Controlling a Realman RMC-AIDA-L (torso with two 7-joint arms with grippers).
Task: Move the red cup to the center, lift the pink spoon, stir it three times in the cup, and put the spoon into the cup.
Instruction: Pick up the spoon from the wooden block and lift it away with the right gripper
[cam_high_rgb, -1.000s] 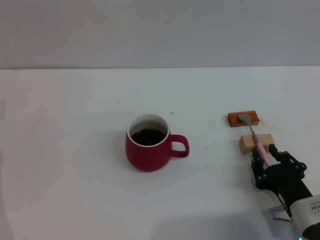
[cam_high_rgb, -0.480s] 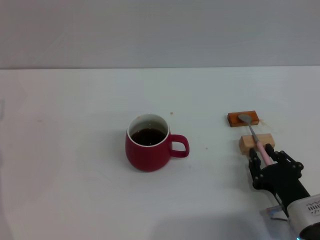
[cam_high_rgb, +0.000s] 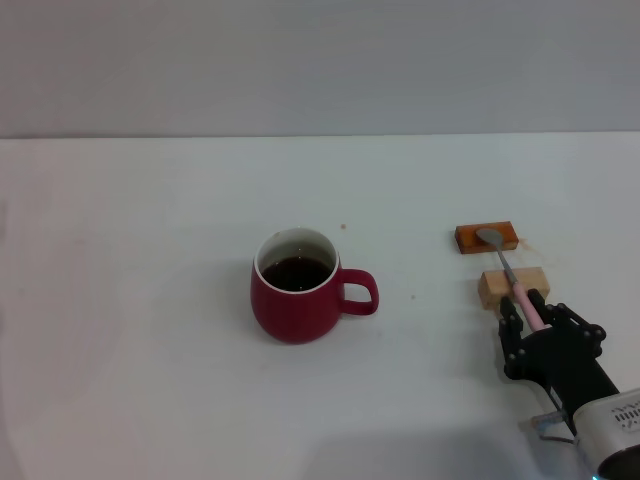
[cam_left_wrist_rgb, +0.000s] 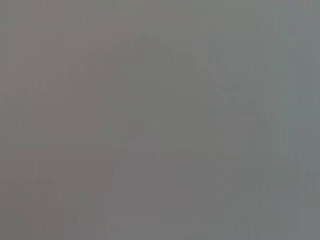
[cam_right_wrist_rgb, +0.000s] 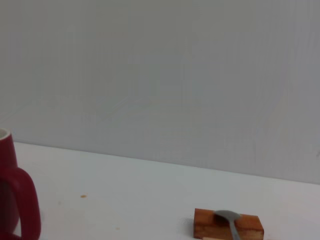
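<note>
Right end effector straddling pink spoon handle, table's right edge

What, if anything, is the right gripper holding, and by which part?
The right gripper brackets the pink spoon at its handle end; whether it grips cannot be told.

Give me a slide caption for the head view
Right gripper straddling the pink spoon propped on two blocks; red cup waits mid-table.

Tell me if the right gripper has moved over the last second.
Yes. The right gripper has crept slightly left at the pink spoon's handle.
</note>
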